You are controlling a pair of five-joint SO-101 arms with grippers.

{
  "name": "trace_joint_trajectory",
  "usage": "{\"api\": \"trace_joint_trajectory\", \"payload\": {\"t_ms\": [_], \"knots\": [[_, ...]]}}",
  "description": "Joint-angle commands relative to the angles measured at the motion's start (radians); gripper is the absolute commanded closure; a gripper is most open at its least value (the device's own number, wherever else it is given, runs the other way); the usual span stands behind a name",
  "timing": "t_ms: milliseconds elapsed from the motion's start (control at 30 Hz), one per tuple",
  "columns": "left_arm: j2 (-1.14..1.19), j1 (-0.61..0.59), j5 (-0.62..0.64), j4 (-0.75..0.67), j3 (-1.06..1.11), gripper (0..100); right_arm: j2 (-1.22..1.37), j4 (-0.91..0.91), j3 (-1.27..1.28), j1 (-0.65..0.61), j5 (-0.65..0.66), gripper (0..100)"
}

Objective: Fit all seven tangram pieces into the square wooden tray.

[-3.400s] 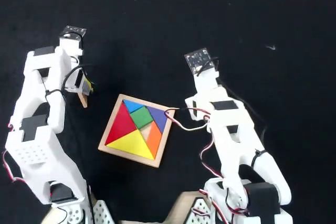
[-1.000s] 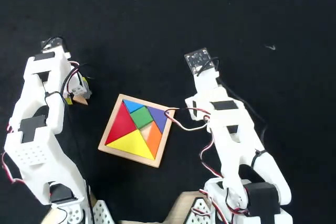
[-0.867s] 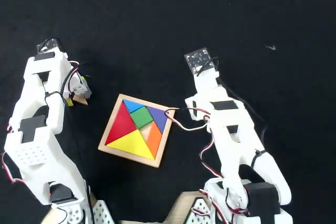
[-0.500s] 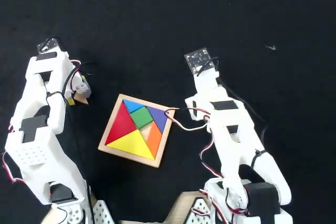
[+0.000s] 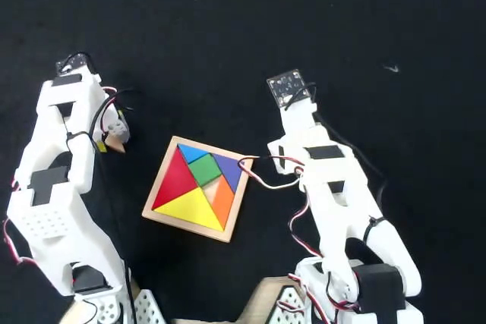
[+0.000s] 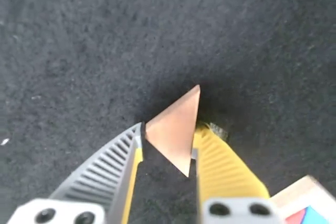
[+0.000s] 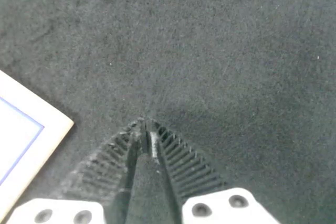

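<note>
Triangle [image 6: 176,129], pale wood, is clamped by 2 edges in the left gripper [image 6: 169,139], close to the black table [image 5: 190,51] and well apart from the tray [image 5: 185,227]. 6 coloured pieces [image 5: 182,180] are seated in the tray; 1 triangular gap [image 5: 215,185] is left, judged meant for the triangle. Right gripper [image 7: 144,129] is pinched closed on nothing, beside the tray's corner.
</note>
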Motion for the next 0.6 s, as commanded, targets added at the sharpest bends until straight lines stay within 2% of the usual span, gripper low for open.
{"api": "trace_joint_trajectory", "payload": {"t_ms": [0, 300, 467, 567], "knots": [[-0.086, 0.001, -0.044, 0.068, -0.062, 93, -0.038, -0.02, -0.002, 0.017, -0.008, 98.7], [-0.316, 0.041, -0.164, 0.074, 0.048, 93, -0.038, -0.02, -0.002, 0.017, -0.008, 98.7], [-0.532, 0.18, -0.288, 0.141, 0.182, 93, -0.044, -0.02, -0.002, 0.023, -0.008, 98.7], [-0.66, 0.295, -0.31, 0.166, 0.286, 93, -0.044, -0.021, -0.01, 0.071, -0.015, 98.7]]}}
